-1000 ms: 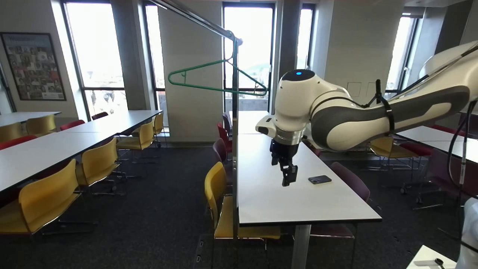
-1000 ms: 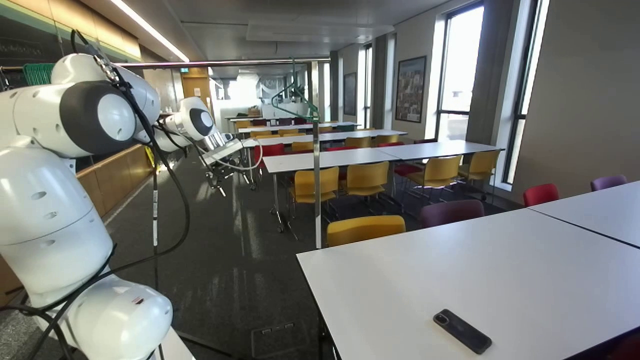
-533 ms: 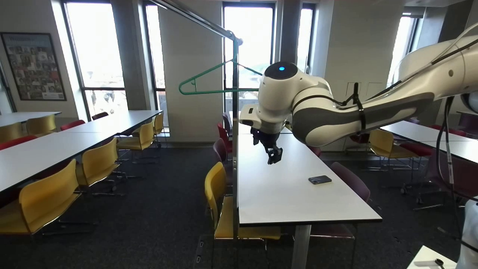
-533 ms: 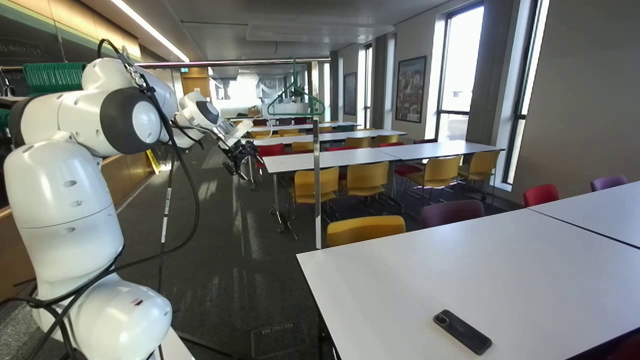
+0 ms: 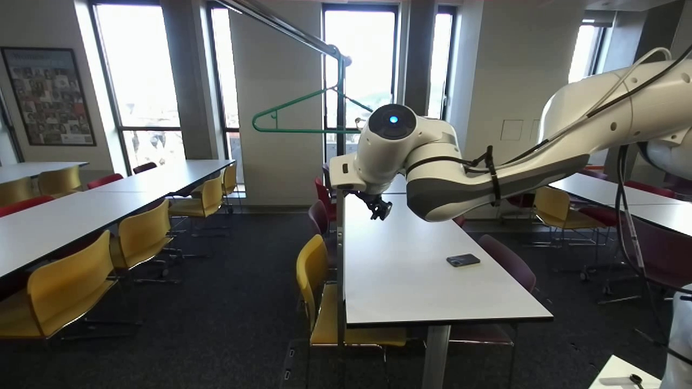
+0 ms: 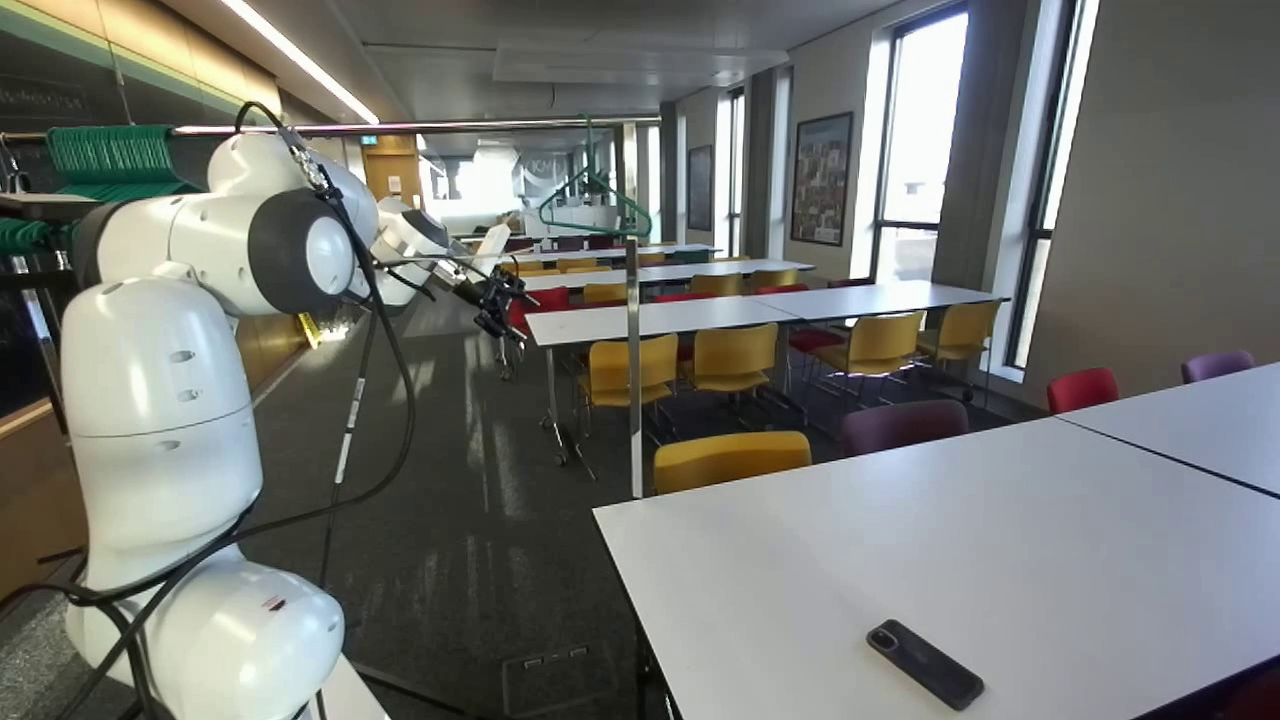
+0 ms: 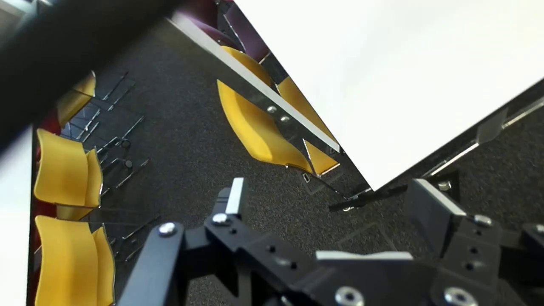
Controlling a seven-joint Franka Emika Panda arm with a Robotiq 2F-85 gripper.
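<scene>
a green clothes hanger (image 5: 303,131) hangs by its hook at the top of the upright post (image 5: 341,292), where the post meets a horizontal rail bar (image 5: 281,27); both exterior views show it. the gripper (image 7: 333,204) is near the post, lower than the hanger and apart from it, its jaws spread wide and released, holding nothing. well to the left of the post in an exterior view, a tight bunch of green hangers (image 6: 110,152) hangs beside the white robot arm (image 6: 165,370).

the white worktop (image 6: 950,540) begins just beside the post and spreads to its right in that view; a dark smartphone (image 6: 925,664), camera side up, lies flat on it, nearer the viewer than the post. a yellow chair (image 6: 732,462) stands just past the post at the worktop's long edge, with a purple chair (image 6: 905,428) next to it on the side away from the post.

to the left of the post in an exterior view, yellow chairs (image 5: 67,281) line a long white table (image 5: 81,216) on dark carpet (image 5: 232,302). tall windows (image 5: 365,43) behind the post are bright with daylight, and a framed poster (image 5: 48,96) hangs far to its left. wood panelling (image 6: 275,340) runs well left of the post, below a strip light (image 6: 300,61).
</scene>
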